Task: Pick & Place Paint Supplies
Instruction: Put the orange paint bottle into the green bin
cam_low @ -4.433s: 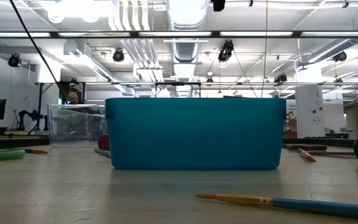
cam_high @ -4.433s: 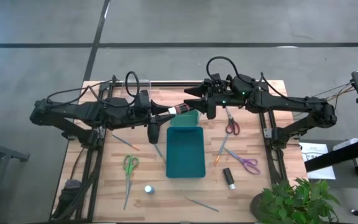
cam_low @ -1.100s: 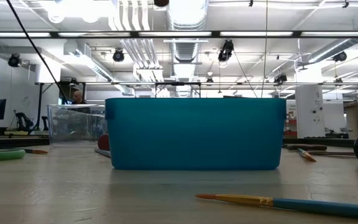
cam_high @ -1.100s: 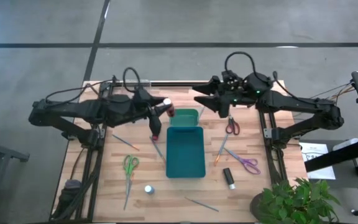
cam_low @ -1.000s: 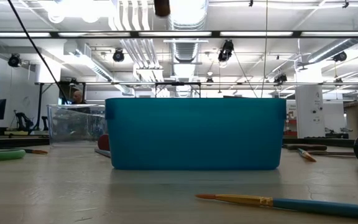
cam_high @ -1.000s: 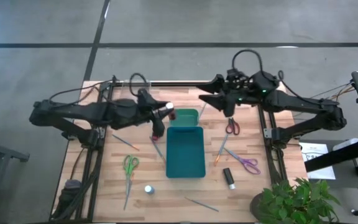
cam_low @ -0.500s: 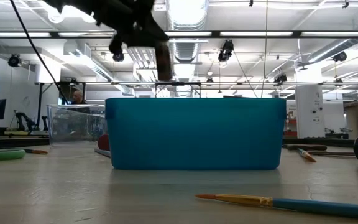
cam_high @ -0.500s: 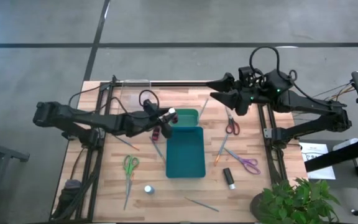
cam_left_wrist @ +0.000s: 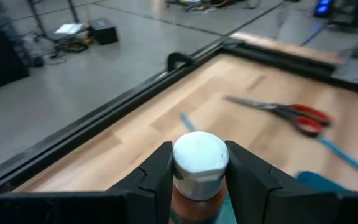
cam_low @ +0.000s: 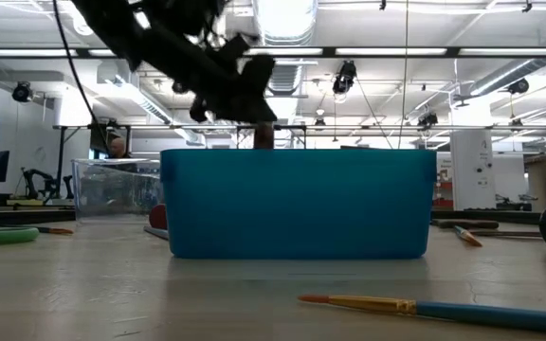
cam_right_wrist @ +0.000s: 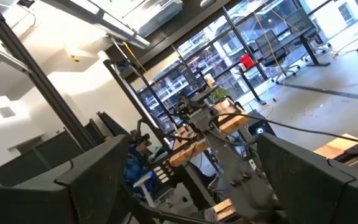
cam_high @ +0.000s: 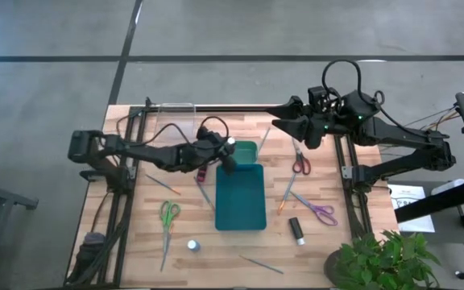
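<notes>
One white-capped dark red paint bottle [cam_left_wrist: 199, 167] is clamped in the left gripper [cam_high: 227, 156] over the teal plastic tray's [cam_high: 244, 211] 11 o'clock corner; the right gripper [cam_high: 283, 126] hangs spread at 1 o'clock.

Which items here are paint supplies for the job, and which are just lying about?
Job:
white-capped bottle in left tool
green scissors
red scissors
purple scissors
black bottle
small bottle
brush

Lying about:
teal tray
clear box
plant

Teal tray [cam_high: 241, 197], white-capped dark red bottle [cam_left_wrist: 199, 168], red-handled scissors [cam_left_wrist: 288, 114], light wood table [cam_high: 345, 242].
</notes>
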Tool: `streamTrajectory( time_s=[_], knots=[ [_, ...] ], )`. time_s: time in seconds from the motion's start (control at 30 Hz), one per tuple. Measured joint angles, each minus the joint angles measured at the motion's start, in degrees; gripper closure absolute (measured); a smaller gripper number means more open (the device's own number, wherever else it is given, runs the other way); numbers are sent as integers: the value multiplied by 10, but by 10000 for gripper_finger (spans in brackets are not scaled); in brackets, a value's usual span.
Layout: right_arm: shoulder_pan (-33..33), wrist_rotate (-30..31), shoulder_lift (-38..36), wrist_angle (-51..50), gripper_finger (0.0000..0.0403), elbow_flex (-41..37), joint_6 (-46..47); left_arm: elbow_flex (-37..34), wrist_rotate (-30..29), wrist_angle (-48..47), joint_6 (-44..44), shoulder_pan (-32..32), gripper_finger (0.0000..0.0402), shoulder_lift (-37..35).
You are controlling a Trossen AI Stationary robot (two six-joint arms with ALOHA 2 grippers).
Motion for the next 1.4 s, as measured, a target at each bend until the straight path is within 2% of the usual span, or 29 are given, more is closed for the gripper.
streamTrajectory(
  time_s=[0.17, 0.53, 0.97, 1.4],
  knots=[
    [0, 0, -1, 2, 50, 0, 0, 1, -1, 51, -5, 15, 283, 32],
    [0, 0, -3, 9, 50, 4, 0, -4, 0, 53, -33, 22, 283, 54],
    [0, 0, -4, 13, 50, 21, -10, -59, -16, 129, -47, 21, 283, 55],
    [0, 0, 0, 13, 50, 24, -13, -68, -16, 135, -15, 12, 283, 56]
  ],
)
